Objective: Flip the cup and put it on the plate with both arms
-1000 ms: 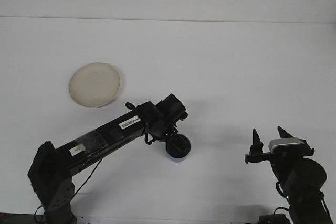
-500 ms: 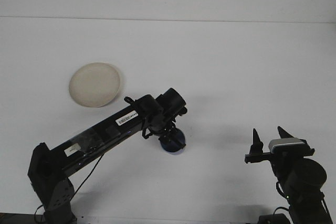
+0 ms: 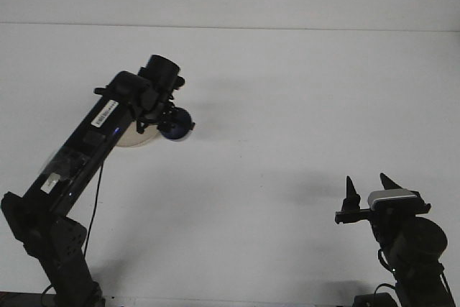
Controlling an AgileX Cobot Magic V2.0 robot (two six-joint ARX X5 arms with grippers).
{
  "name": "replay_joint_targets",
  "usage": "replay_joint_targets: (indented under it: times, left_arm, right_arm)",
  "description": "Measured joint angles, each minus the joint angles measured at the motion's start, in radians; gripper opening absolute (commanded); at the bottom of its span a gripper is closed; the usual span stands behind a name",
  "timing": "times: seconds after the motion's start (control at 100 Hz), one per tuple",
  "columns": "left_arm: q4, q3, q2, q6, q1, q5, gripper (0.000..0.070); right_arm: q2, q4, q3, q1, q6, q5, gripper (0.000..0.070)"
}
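Note:
A dark blue cup [image 3: 177, 124] hangs above the table at the upper left, held by my left gripper [image 3: 167, 119], which is shut on it. The cream plate [image 3: 136, 139] lies just left of the cup and below it, mostly hidden behind the left arm; only its lower rim shows. My right gripper [image 3: 365, 188] stays at the lower right, far from both, open with its two dark fingertips pointing up and nothing between them.
The left arm [image 3: 86, 141] stretches diagonally from its base at the lower left corner up to the plate. The white table's far edge [image 3: 287, 28] runs across the top.
My left arm has swung up and to the left, carrying the blue cup from the table's middle to beside the plate, which it now covers. The right arm has not moved.

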State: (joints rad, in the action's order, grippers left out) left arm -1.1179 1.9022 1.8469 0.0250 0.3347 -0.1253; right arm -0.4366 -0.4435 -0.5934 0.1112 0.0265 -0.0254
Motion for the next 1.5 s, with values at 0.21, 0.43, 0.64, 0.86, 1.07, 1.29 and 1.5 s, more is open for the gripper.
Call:
replay_joint_targets:
  times: [0.21, 0.43, 0.64, 0.86, 1.07, 1.29, 1.5]
  left_arm:
    - [0.065, 0.000, 0.018, 0.003, -0.210, 0.000, 0.0010]
    - [0.124, 0.000, 0.020, 0.004, -0.333, 0.103, 0.0010]
    - [0.133, 0.000, 0.055, 0.004, -0.360, 0.104, 0.0010]
    - [0.143, 0.000, 0.131, 0.004, -0.357, 0.106, 0.0013]
    - [0.151, 0.000, 0.178, 0.003, -0.359, 0.106, 0.0018]
    - [0.163, 0.000, 0.185, 0.002, -0.364, 0.106, 0.0293]
    - [0.165, 0.008, 0.185, 0.002, -0.364, 0.106, 0.0508]
  right_arm:
    - [0.000, 0.000, 0.000, 0.000, 0.000, 0.000, 0.0498]
    - [0.000, 0.000, 0.000, 0.000, 0.000, 0.000, 0.0498]
    - [0.000, 0.000, 0.000, 0.000, 0.000, 0.000, 0.0498]
    - [0.000, 0.000, 0.000, 0.000, 0.000, 0.000, 0.0498]
    - [0.000, 0.000, 0.000, 0.000, 0.000, 0.000, 0.0498]
    - [0.000, 0.000, 0.000, 0.000, 0.000, 0.000, 0.0498]
    - [0.000, 0.000, 0.000, 0.000, 0.000, 0.000, 0.0498]
